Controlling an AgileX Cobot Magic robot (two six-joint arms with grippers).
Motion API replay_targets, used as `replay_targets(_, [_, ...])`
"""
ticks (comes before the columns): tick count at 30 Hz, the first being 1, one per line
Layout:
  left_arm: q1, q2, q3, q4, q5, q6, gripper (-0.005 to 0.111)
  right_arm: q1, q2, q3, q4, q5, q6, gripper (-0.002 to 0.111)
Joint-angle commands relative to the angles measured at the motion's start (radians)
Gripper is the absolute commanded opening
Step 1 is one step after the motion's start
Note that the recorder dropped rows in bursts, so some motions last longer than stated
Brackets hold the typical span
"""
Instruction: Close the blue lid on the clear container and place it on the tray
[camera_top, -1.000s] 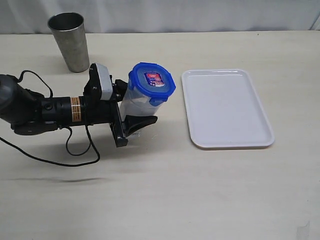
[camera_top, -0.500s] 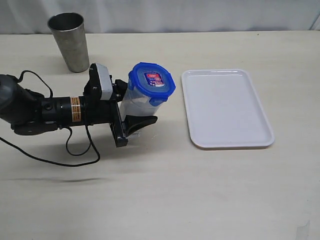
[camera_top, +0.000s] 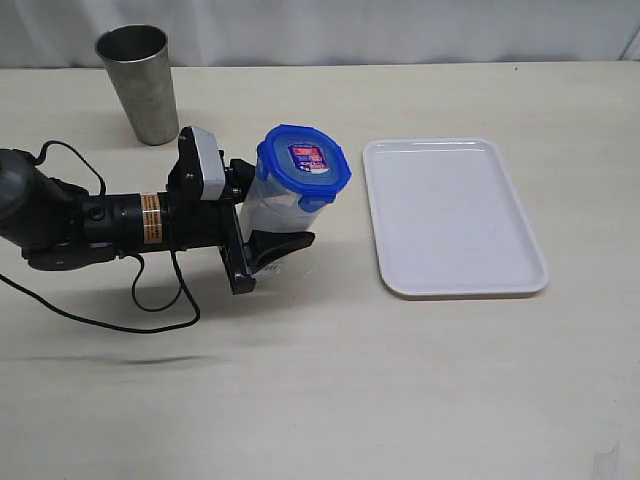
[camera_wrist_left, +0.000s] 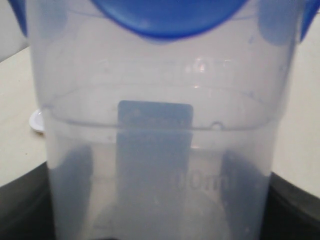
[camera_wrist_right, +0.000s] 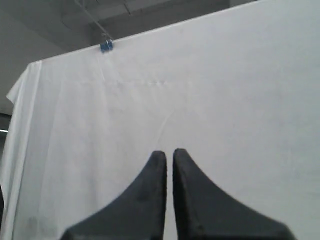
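The clear container (camera_top: 272, 207) is held tilted above the table left of the tray (camera_top: 455, 215), with the blue lid (camera_top: 303, 165) sitting on its top, sticker face up. My left gripper (camera_top: 262, 212) reaches in from the left and is shut on the container's lower body, one finger on each side. In the left wrist view the container (camera_wrist_left: 160, 150) fills the frame under the lid (camera_wrist_left: 165, 17), and dark fingers (camera_wrist_left: 292, 207) press its walls. The white tray holds nothing. My right gripper (camera_wrist_right: 169, 156) is shut and empty, facing a white curtain; it is outside the exterior view.
A grey metal cup (camera_top: 140, 85) stands at the back left, behind the left arm. A black cable (camera_top: 150, 300) loops on the table in front of that arm. A white curtain closes off the back of the table.
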Motion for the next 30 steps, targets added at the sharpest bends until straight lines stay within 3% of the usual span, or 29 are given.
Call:
replay_targets(1, [-0.007,-0.003,-0.005,-0.013,-0.046,-0.005,0.000,-0.019,-0.005,0.124,0.000,-0.008,0.004,0.005])
replay_targets(13, [-0.007,-0.003,-0.005,-0.015,-0.046,-0.005,0.000,-0.021,-0.005,0.435,0.012,-0.008,0.004,0.005])
replay_targets(27, [-0.007,-0.003,-0.005,-0.013,-0.048,-0.005,0.000,-0.021,-0.005,0.435,0.000,0.291,0.004,0.005])
replay_targets(30, [-0.007,-0.003,-0.005,-0.013,-0.048,-0.005,0.000,-0.021,-0.005,0.435,-0.102,0.347,0.004,0.005])
